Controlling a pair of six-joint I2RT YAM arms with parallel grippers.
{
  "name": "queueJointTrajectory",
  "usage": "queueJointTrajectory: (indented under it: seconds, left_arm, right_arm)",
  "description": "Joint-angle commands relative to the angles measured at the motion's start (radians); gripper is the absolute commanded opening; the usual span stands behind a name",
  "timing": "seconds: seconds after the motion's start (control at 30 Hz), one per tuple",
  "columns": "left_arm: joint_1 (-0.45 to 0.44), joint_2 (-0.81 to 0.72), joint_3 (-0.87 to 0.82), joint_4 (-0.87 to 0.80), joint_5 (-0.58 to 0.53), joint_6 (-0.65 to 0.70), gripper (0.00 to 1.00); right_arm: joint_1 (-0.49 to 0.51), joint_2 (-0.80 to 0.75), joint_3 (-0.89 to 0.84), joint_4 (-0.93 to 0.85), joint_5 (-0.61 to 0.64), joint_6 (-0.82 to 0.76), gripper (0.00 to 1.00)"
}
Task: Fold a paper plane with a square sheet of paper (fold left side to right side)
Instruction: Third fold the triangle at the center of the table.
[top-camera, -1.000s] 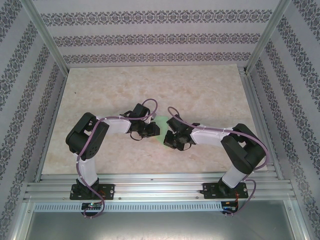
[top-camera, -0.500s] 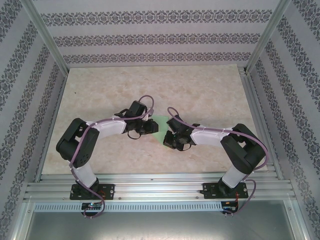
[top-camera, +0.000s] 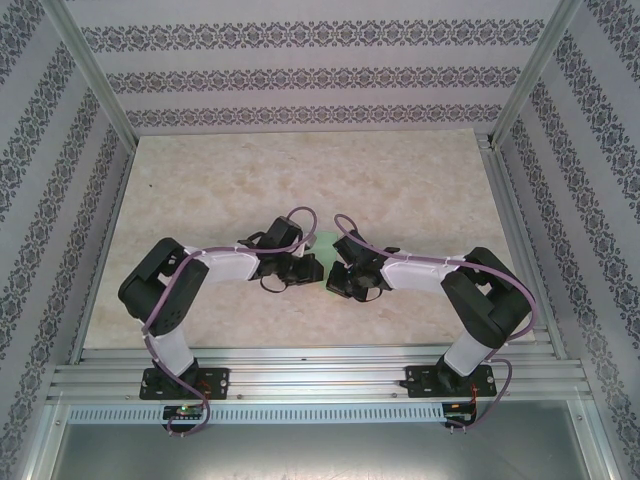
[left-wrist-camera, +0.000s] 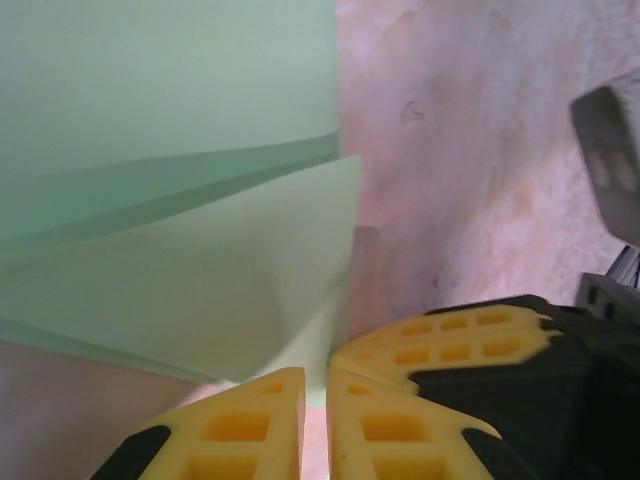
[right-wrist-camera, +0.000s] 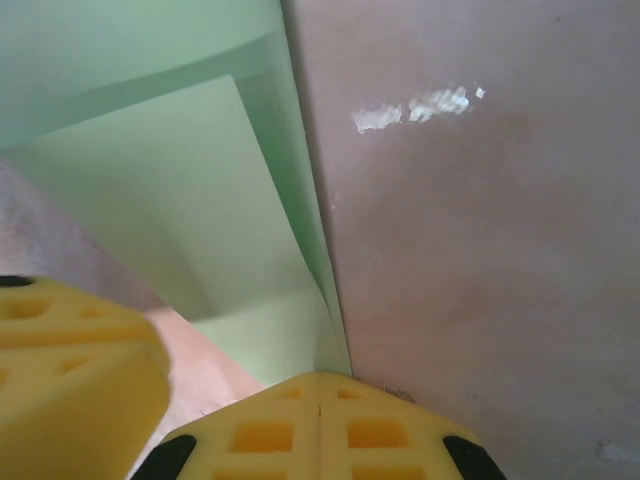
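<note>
The left gripper (left-wrist-camera: 315, 405) has its yellow pads drawn almost together, with only a thin slit between them, and the lower edge of the green sheet (left-wrist-camera: 200, 270) runs straight down into that slit, so it looks pinched there. Just beside it, touching or nearly so, are the ribbed yellow fingers (left-wrist-camera: 450, 335) of the other arm. The right gripper (right-wrist-camera: 320, 400) is fully closed, pad against pad, and a folded corner of the same sheet comes down to the seam between its tips; it appears to grip the paper at that edge. From both wrists the sheet rises away in layers, one flap lying over another with straight creases and a slightly lifted edge.

Seen from above, the two grippers meet tip to tip near the middle of the table (top-camera: 400, 180), with a small piece of the light green paper showing between and just behind them. Both arms bend inward from their bases on the near rail (top-camera: 310, 375). Patterned walls (top-camera: 300, 75) close in the marbled tabletop.
</note>
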Motion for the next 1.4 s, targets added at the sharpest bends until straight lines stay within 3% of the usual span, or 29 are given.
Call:
queueJointTrajectory:
  seconds: [0.0, 0.63, 1.37]
  left_arm:
    - [-0.019, 0.032, 0.005, 0.080, -0.001, -0.035, 0.15]
    - [0.004, 0.041, 0.043, -0.100, -0.286, 0.079, 0.17]
    - [0.187, 0.066, 0.044, -0.072, -0.361, 0.159, 0.24]
  right_arm:
    - [0.012, 0.050, -0.026, -0.155, 0.043, -0.027, 0.04]
    - [0.024, 0.076, -0.007, -0.205, 0.074, -0.044, 0.04]
    - [0.031, 0.080, -0.012, -0.203, 0.076, -0.041, 0.04]
